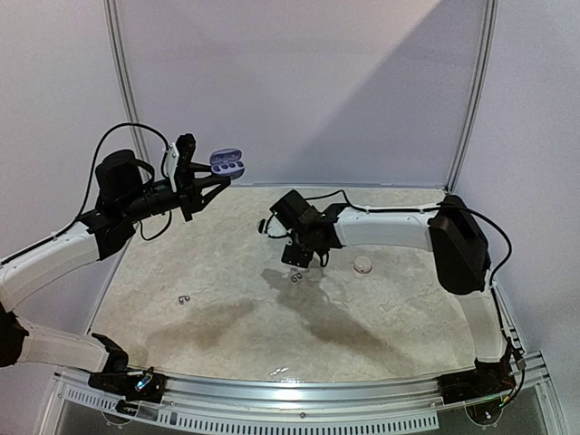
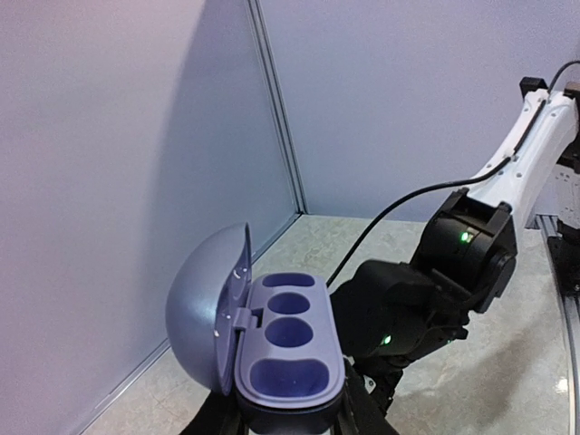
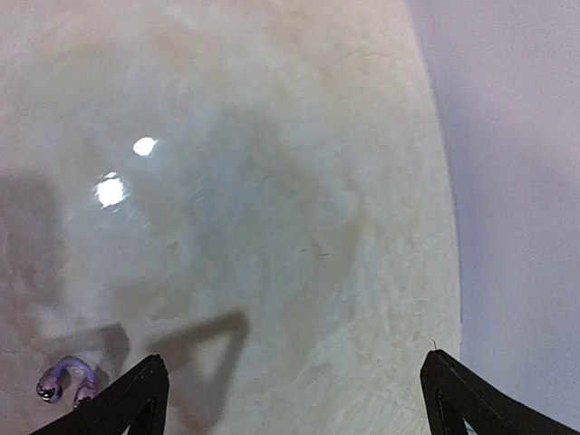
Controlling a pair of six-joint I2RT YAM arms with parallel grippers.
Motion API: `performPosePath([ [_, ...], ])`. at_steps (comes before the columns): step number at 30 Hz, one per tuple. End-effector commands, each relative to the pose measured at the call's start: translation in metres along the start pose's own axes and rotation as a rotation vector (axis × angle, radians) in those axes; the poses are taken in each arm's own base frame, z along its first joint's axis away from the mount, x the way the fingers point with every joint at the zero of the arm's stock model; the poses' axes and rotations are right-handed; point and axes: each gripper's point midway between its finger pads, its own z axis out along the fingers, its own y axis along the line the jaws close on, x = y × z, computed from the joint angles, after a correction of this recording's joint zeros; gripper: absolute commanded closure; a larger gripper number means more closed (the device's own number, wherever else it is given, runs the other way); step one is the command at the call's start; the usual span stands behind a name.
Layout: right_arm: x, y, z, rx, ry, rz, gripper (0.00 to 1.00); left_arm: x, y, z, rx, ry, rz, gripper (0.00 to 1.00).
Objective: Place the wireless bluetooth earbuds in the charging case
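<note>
Upper left: left gripper [image 1: 214,178] pinches the open charging case [image 1: 227,163]. Centre: right gripper [image 3: 294,410], fingers spread, near the earbuds [image 3: 65,381].

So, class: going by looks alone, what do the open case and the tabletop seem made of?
The open case: probably moulded plastic, lavender-grey, satin; smooth curves, soft sheen. The tabletop: stone-patterned, maybe laminate or stone, glossy; lamp glare reflects in it.

Marbled beige table [image 1: 408,308]; small round whitish object [image 1: 362,265] resting right of centre.
</note>
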Motion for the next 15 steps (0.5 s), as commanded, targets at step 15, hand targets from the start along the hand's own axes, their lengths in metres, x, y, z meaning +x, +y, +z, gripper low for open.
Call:
performPosePath([
  [15,-0.012,0.04,-0.05,-0.594,0.083,0.733,0.4,-0.008,-0.011,-0.003,0.028,-0.027,0.002,1.0],
])
